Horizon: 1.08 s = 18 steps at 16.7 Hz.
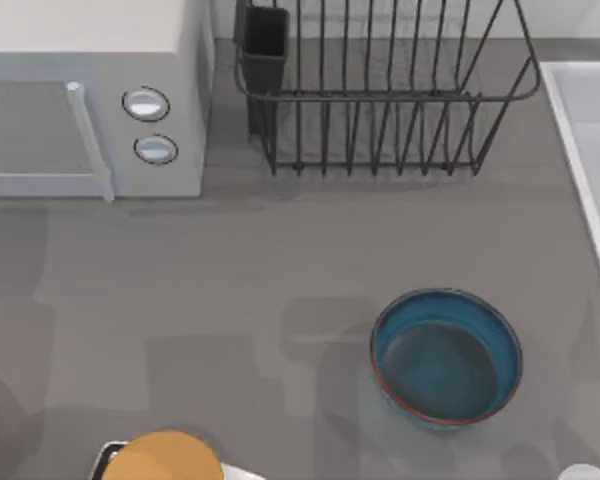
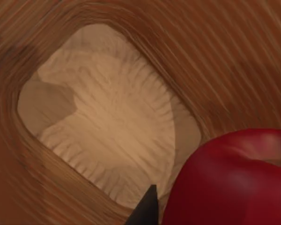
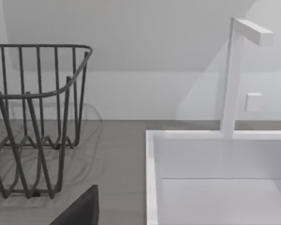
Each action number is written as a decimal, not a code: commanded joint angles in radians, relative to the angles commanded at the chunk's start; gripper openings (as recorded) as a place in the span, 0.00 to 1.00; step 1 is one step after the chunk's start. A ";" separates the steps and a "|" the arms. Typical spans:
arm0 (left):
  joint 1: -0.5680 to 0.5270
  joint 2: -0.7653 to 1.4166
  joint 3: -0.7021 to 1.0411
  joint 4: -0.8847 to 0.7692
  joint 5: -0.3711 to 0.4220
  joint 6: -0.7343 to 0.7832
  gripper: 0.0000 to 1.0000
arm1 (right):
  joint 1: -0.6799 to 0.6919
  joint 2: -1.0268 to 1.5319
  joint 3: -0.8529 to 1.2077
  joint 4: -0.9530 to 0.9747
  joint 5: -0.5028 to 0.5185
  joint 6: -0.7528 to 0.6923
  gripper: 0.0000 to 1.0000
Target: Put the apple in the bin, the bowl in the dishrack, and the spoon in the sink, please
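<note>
Apple [image 2: 234, 180]: glossy red, close to the left wrist camera, over the opening of a woven wooden bin [image 2: 234, 61]; pale ribbed floor of the bin beneath and beside it.
Left gripper: one dark fingertip [image 2: 147, 208] just beside the apple; whether the jaws grip the apple or stand apart, cannot tell.
Bowl [image 1: 446, 357]: blue inside and out, thin reddish-brown rim, upright on the grey table [image 1: 230, 290], toward the right and near the front edge; nothing inside; well apart from the rack.
Dishrack [image 1: 380, 95]: dark wire rack at the back of the table, centre to right, upright bars, dark rectangular cutlery cup [image 1: 265, 40] at its back-left corner; nothing on its bars. Seen again from the right wrist [image 3: 33, 122], standing beside the sink.
Sink [image 1: 590, 150]: pale basin with straight raised rim along the right edge of the table; in the right wrist view [image 3: 225, 178] a white square-section faucet [image 3: 234, 75] rises from its back rim.
Right gripper: a dark finger edge [image 3: 82, 211] low in the right wrist view, facing the gap between rack and sink; jaw state cannot tell.
Microwave [image 1: 90, 100]: white box, two round knobs, back-left of the table, just left of the rack.
Orange-yellow round thing [image 1: 165, 458]: front edge of the table, left of the bowl, partly cut off.
</note>
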 joint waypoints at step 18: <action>-0.001 0.000 0.000 0.000 0.000 0.000 1.00 | 0.000 0.000 0.000 0.000 0.000 0.000 1.00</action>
